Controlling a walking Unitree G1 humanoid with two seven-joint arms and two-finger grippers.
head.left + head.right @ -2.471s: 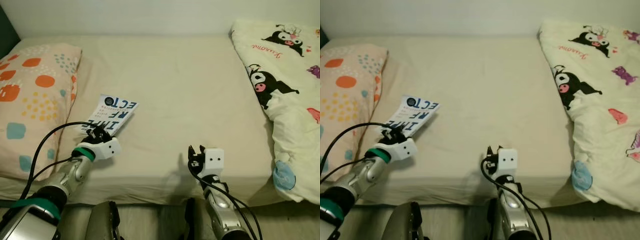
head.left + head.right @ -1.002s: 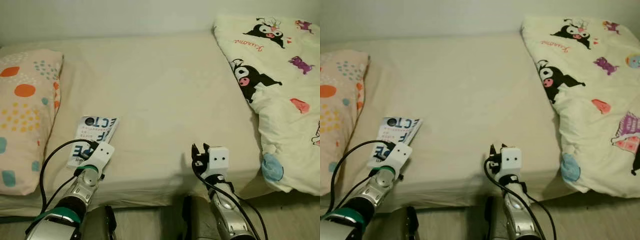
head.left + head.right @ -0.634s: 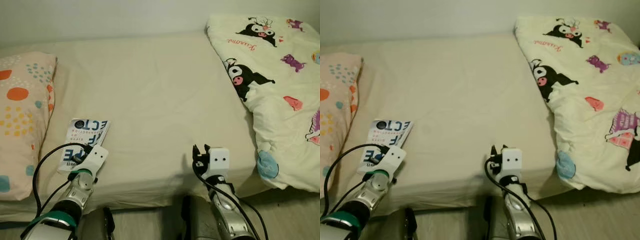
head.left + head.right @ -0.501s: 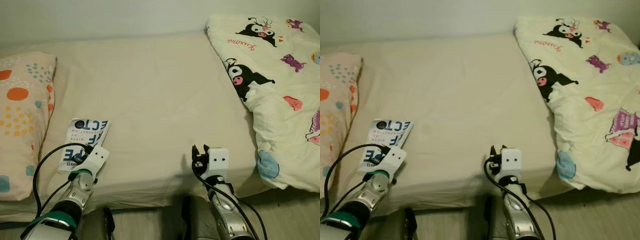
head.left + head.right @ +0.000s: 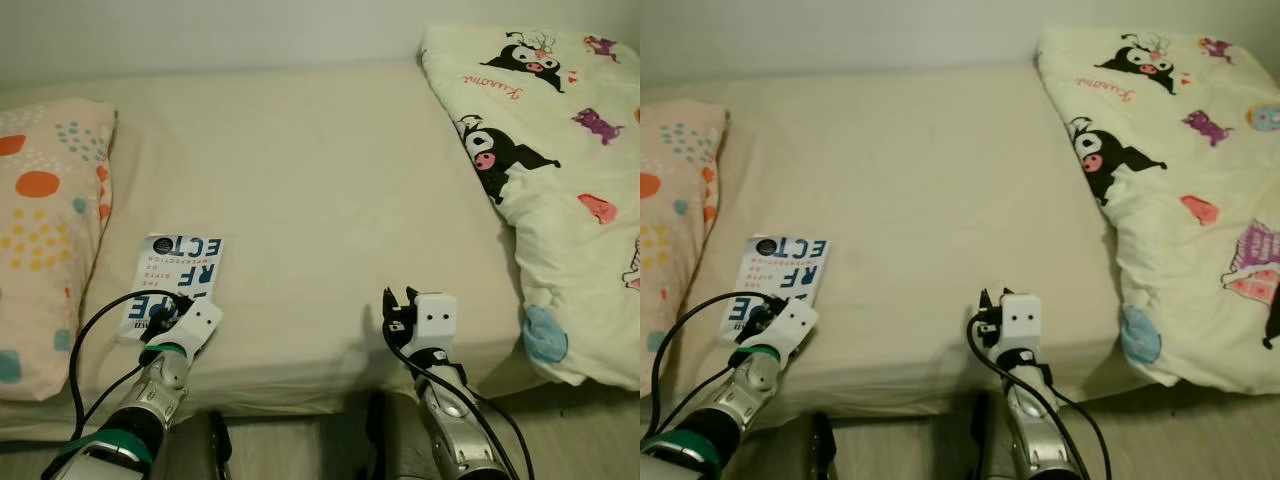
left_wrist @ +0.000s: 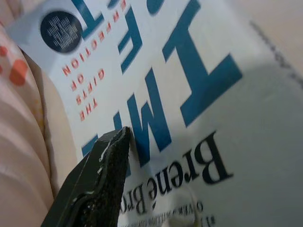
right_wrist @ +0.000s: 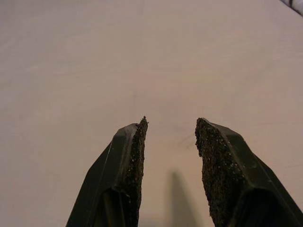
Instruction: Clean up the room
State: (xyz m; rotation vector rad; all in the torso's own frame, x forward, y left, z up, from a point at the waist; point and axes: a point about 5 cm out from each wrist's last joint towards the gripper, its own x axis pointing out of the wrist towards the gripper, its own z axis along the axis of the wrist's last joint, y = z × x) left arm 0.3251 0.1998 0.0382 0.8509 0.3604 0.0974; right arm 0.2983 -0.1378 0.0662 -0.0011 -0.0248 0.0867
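Note:
A white book (image 5: 176,274) with big blue letters lies flat on the beige bed sheet (image 5: 320,190), beside the spotted pillow (image 5: 45,230). My left gripper (image 5: 162,319) sits at the book's near edge, open around it. In the left wrist view one black finger (image 6: 106,163) presses on the cover (image 6: 189,94); the other finger is hidden. My right gripper (image 5: 397,305) hovers open over bare sheet near the bed's front edge, its fingers (image 7: 130,156) apart with nothing between them.
A cartoon-print blanket (image 5: 560,170) is bunched along the bed's right side and hangs over the front corner. A pale wall (image 5: 250,30) runs behind the bed. The floor (image 5: 300,450) shows below the mattress edge.
The book, earlier held tilted near the pillow, now lies flat and squarer, closer to the bed's front edge, with my left gripper lowered. The camera shifted slightly. My right gripper stayed put.

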